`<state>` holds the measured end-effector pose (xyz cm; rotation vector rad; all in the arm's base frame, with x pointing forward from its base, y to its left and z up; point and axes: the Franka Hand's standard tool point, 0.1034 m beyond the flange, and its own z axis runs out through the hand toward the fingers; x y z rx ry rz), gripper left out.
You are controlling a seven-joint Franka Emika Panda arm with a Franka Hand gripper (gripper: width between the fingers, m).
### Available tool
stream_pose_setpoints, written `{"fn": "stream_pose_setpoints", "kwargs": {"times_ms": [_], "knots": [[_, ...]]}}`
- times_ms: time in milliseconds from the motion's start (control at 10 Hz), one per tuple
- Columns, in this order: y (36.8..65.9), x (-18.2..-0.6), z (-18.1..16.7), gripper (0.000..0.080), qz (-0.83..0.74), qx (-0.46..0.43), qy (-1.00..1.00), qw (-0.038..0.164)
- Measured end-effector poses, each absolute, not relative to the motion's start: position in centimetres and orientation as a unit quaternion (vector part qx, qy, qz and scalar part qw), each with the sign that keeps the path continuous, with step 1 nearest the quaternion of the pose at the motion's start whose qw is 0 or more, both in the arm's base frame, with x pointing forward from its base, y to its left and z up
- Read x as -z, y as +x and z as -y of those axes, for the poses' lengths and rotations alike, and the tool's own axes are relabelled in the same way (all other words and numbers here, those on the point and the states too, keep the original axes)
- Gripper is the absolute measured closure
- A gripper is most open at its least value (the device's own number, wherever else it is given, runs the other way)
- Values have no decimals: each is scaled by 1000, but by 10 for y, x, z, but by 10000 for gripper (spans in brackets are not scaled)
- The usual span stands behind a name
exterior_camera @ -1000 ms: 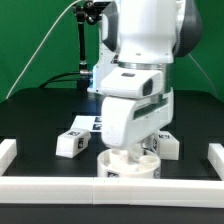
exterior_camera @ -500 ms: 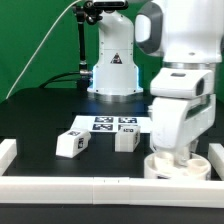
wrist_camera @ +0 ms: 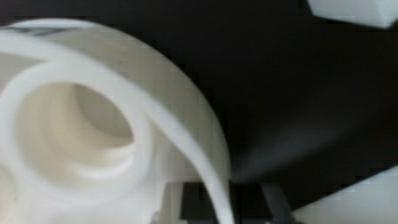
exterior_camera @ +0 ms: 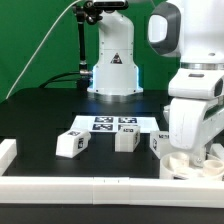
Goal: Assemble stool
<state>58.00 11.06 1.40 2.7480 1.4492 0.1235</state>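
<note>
Has slid the round seat (exterior_camera: 181, 165) along the front rail (exterior_camera: 60, 183) twd the exterior view's right. Was at 6 o'clock a sec ago, now sits at abt 4 o'clock, close by the right rail (exterior_camera: 216, 153) (a corner spot).

Held there by the gripper (wrist_camera: 224, 200). In the wrist view, shows the fingers (wrist_camera: 180, 198) narrow, pinched on the thin seat rim, one on each side.

Left alone, same spots as before: three block legs. One at 8 o'clock (exterior_camera: 70, 143), one near the middle (exterior_camera: 126, 140), one just beside the seat (exterior_camera: 160, 143). Marker board (exterior_camera: 112, 124) at 12 o'clock from the middle leg, not touched.

Prob. means the seat is being parked in the corner so the rails keep it from sliding (good for pushing legs in). No leg fitted yet, so only an early step done. Next, most likely: let go, then fetch a leg.
</note>
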Motion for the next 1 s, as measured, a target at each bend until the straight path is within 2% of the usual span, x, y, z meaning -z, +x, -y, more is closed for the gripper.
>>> {"fn": "stream_pose_setpoints", "kwargs": {"times_ms": [100, 200, 300, 400, 500, 800, 1000], "knots": [[580, -14, -111, 754, -466, -40, 884, 16], [580, -14, -111, 518, -466, -40, 884, 16], [580, -15, -111, 518, -467, -40, 883, 17], [581, -22, -110, 381, -467, -38, 883, 18], [582, -34, -108, 201, -467, -32, 883, 21], [587, -63, -99, 154, -467, -27, 884, 28], [583, -63, -75, 151, -470, -30, 882, 34]]}}
